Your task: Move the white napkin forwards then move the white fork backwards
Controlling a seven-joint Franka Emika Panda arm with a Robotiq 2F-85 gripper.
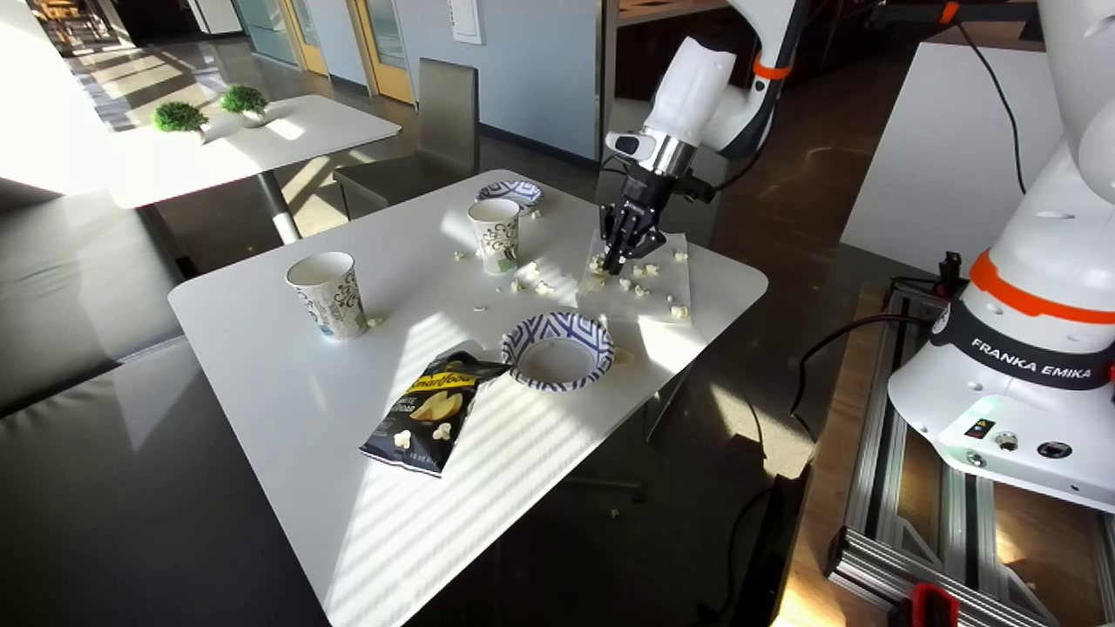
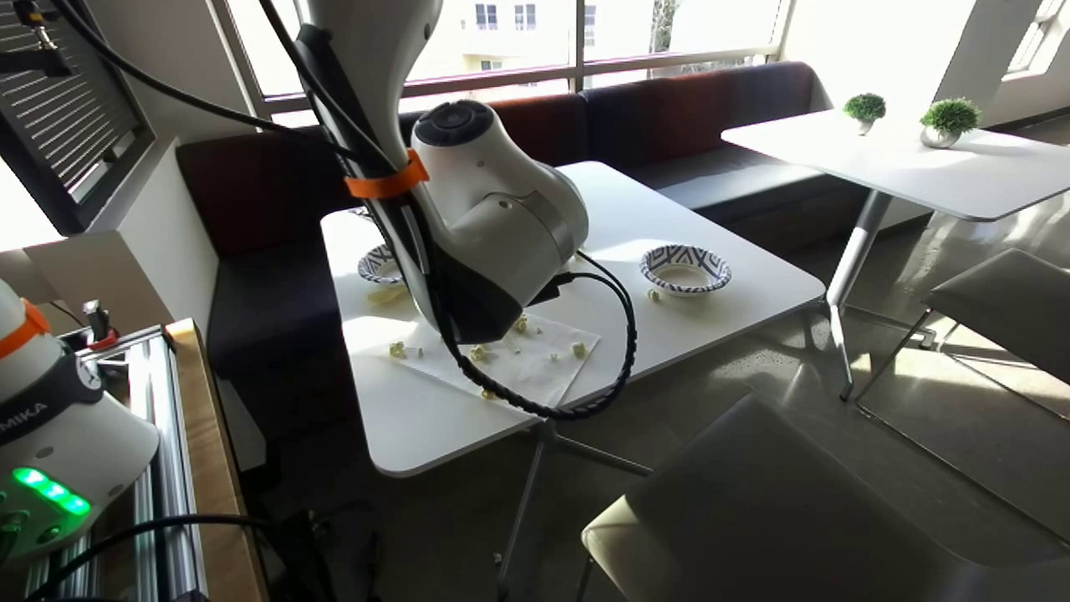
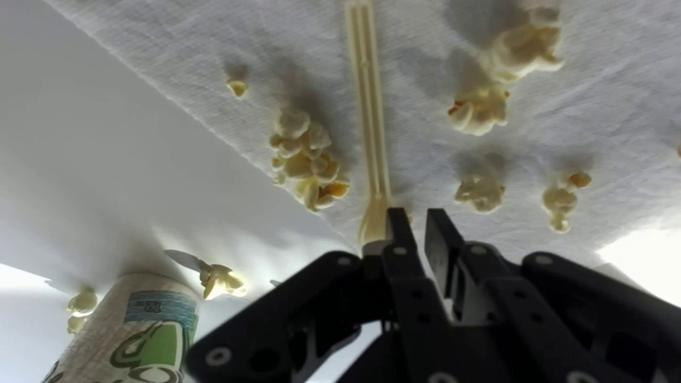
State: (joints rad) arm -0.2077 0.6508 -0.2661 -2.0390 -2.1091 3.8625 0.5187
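Popcorn (image 3: 303, 165) flanks the white fork (image 3: 370, 106) on the white napkin (image 3: 417, 146) in our wrist view, the fork's wider end near the narrowly parted jaws, though we cannot judge contact. In an exterior view the arm (image 2: 501, 234) hides those jaws. We see a partly sunlit white bench (image 1: 418, 283), and windows (image 2: 518, 42) behind padded seating (image 2: 702, 117).

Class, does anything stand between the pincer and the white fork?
Nothing visible stands between the pincer and the white fork; in the wrist view the pincer overlaps the fork's wider end. Popcorn lies on the white napkin either side of the fork, none across the part showing.
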